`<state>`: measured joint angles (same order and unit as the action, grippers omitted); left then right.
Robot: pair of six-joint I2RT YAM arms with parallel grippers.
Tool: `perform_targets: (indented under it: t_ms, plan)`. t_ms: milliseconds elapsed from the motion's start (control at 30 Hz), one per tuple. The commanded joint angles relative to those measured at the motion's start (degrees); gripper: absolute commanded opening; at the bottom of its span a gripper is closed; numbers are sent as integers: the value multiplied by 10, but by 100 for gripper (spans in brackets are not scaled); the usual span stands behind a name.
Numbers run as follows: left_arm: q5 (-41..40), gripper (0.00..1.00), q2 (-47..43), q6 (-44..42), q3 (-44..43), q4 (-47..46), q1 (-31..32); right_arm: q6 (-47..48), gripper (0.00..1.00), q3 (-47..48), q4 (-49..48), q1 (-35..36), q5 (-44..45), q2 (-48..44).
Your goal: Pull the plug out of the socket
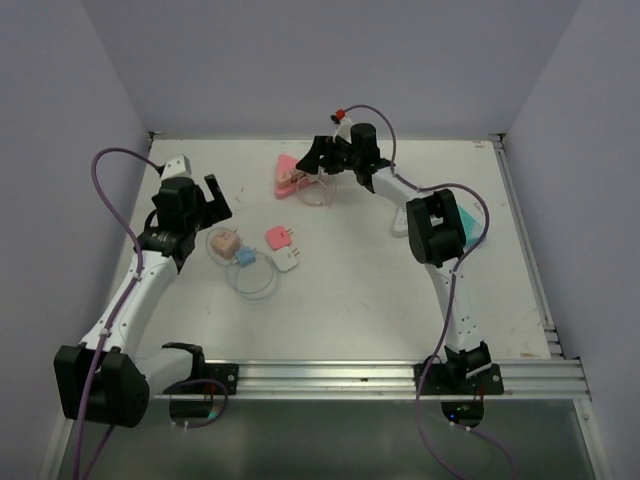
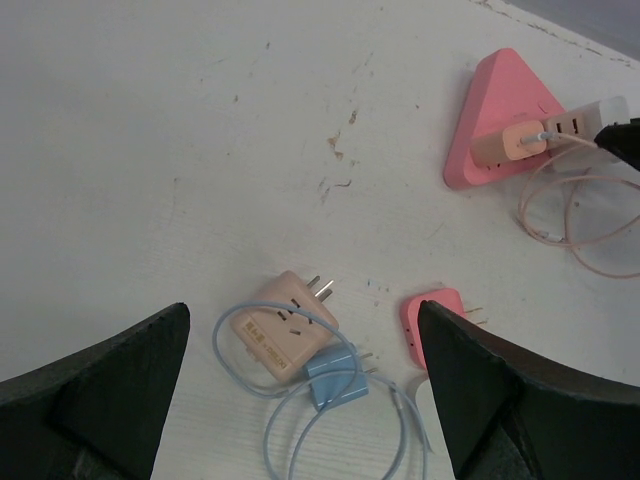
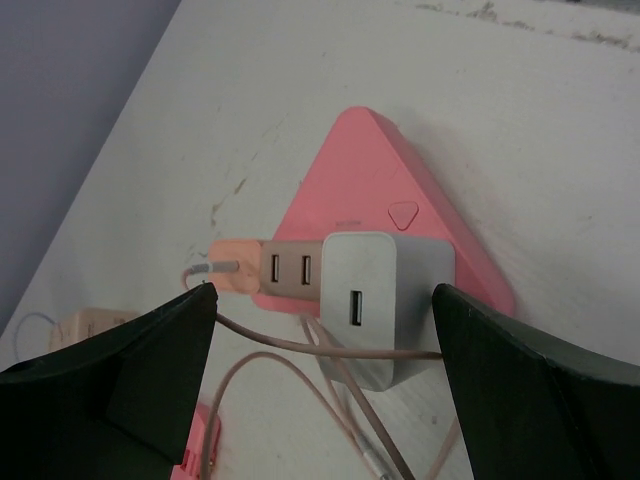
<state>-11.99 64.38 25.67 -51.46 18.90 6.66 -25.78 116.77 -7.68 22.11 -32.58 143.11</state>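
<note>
A: While you're stood next to it: where's the socket?
B: Pink triangular socket (image 1: pixel 287 178) lies flat at the far side of the desk (image 1: pixel 380 300), a bit left of centre. White plug (image 3: pixel 385 300) is seated on the edge facing the right arm, one USB slot on its face
A: Anything else plugged in?
B: Tan two-port plug (image 3: pixel 290 270) on the same edge, right against the white plug. Pinkish cable (image 2: pixel 590 230) runs from its end and coils loose on the desk just beside the socket
A: Right arm?
B: Right arm (image 1: pixel 440 230) reaches to the far side, its jaws over the socket. They're spread wide, one finger (image 3: pixel 540 390) at the white plug's outer edge, can't tell if it touches. Other finger (image 3: pixel 110 390) is clear of it, out by the tan plug's cable end. Nothing gripped
A: Left arm?
B: Left arm (image 1: pixel 150 270) is over the left half of the desk, well apart from the socket. Jaws gaping, holding nothing, hanging near a small cluster of loose parts
A: What's in the cluster?
B: Beige adapter (image 2: pixel 285 325) with prongs bare, blue plug (image 2: pixel 335 375) touching it, thin blue cable (image 1: pixel 255 282) looped beside them. Pink adapter (image 2: pixel 435 315) just to the right, white adapter (image 1: pixel 287 260) near that one. All lying on the desk. Teal thing (image 1: pixel 470 222) by the right arm's elbow, mostly hidden
</note>
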Motion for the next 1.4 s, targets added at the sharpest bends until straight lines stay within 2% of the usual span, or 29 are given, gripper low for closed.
perform_targets:
  t_ms: [0, 200, 433, 633, 867, 1067, 1200, 1300, 1367]
  plan:
    - [-1, 100, -12, -17, 6, -30, -7, 34, 92, -80, -15, 27, -20, -69]
    - [1, 100, -26, -16, 12, -34, -8, 38, 91, -246, -79, 87, 20, -194]
    - [17, 100, -30, -17, 20, -42, -8, 24, 90, -364, -102, 150, 75, -296]
    - [57, 100, -8, -22, 15, -56, -9, 27, 90, -446, -99, 151, 151, -369]
    - [117, 99, 63, -19, -20, -78, -7, 69, 90, -494, -55, 148, 176, -440]
    - [194, 100, 175, -131, -86, -115, -3, 63, 90, -566, -57, 143, 155, -499]
    - [248, 100, 214, -253, -111, -165, -3, 61, 90, -599, -52, 143, 137, -535]
    - [295, 100, 253, -329, -146, -150, -4, 55, 90, -624, -55, 143, 130, -565]
    - [324, 100, 282, -351, -159, -139, -4, 49, 90, -637, -53, 143, 123, -577]
